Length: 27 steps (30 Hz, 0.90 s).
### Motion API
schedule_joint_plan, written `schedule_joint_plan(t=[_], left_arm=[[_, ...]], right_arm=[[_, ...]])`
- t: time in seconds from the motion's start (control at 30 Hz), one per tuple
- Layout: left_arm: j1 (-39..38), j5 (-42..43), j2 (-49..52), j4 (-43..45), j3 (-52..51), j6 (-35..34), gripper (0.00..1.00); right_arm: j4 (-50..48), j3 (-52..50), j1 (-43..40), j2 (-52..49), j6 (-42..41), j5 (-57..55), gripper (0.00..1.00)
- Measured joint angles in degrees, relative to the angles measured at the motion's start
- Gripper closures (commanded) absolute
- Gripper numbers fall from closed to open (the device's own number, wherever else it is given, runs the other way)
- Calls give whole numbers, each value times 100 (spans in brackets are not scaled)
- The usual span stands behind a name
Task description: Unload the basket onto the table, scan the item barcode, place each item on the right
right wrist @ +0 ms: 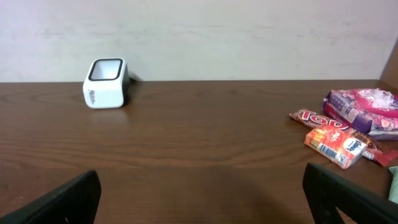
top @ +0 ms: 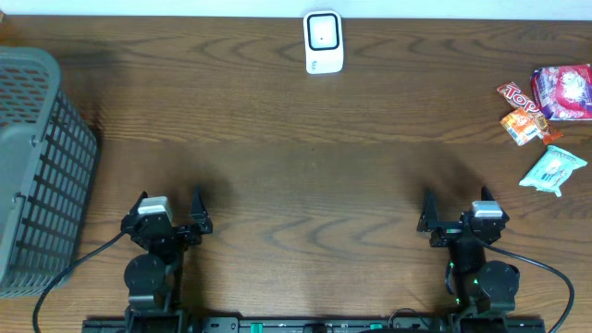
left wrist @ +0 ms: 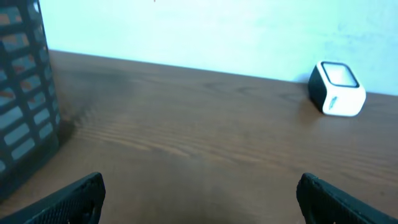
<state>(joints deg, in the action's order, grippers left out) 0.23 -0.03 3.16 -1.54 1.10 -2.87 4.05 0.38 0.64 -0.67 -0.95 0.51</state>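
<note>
A white barcode scanner (top: 323,42) with a dark window stands at the table's far middle edge; it also shows as the scanner (left wrist: 336,89) and the scanner (right wrist: 106,83) in the wrist views. Snack items lie at the far right: a pink bag (top: 563,91), a red bar (top: 519,96), an orange packet (top: 523,127) and a teal packet (top: 553,171). The orange packet (right wrist: 334,145) and pink bag (right wrist: 367,109) show in the right wrist view. My left gripper (top: 168,207) and right gripper (top: 457,209) rest near the front edge, both open and holding nothing.
A grey slatted basket (top: 35,166) stands at the left edge of the table, its wall (left wrist: 25,93) close to my left arm. A pale wall runs behind the table's far edge.
</note>
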Motion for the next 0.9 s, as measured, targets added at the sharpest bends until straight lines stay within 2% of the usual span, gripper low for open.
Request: schedule_joint_plan(t=[0.47,0.9], left_arm=[[-2,162,-254,-22,7,566,2],[-2,162,-254,-24,7,629,2]], right_arm=[[0,0,0,0,0,0,1],[0,0,0,0,0,0,1]])
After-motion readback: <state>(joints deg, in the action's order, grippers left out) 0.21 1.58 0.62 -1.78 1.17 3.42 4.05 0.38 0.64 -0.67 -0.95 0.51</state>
